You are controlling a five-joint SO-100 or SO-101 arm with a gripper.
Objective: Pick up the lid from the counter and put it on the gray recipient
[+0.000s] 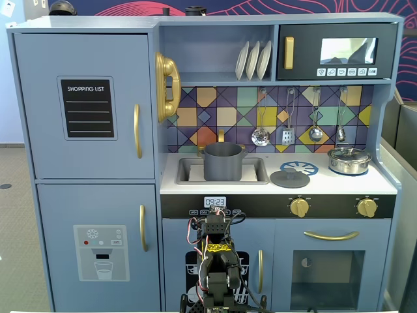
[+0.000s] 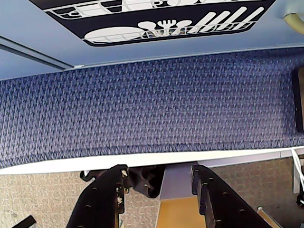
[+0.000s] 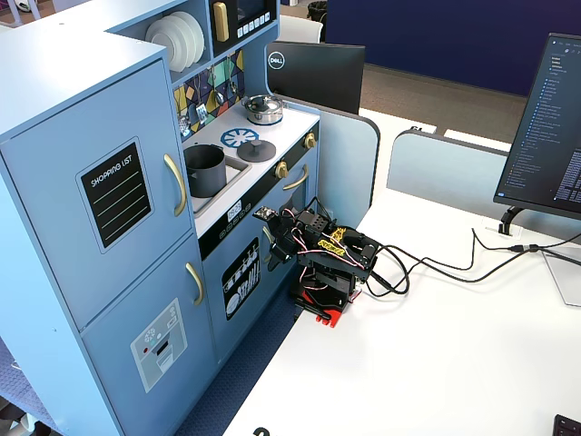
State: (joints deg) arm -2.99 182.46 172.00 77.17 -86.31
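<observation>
The lid (image 1: pixel 290 177) was seen lying flat on the counter (image 1: pixel 384 184), just right of the sink in a fixed view, partly over the blue-and-white burner mark (image 1: pixel 301 167), with its little knob pointing up. The same lid (image 3: pixel 257 150) was spotted in the other fixed view too, near the counter's front edge. It was judged to be light, stiff plastic, matte so probably not too slippery, and thin enough that the rim couldn't easily be pinched off a flat surface. The knob was reckoned the sensible place to take hold, from straight above.

The pot (image 1: pixel 223 160) was found sitting in the sink (image 1: pixel 186 172), open-topped, well apart from the lid. A shiny steel pot (image 1: pixel 349 159) was parked further right.

The gripper (image 2: pixel 159 178) was seen folded down low in front of the kitchen, nowhere near the counter. Its jaws were parted with nothing between them in the wrist view, only blue carpet (image 2: pixel 152 104) and the table edge (image 2: pixel 47 165) beyond.
</observation>
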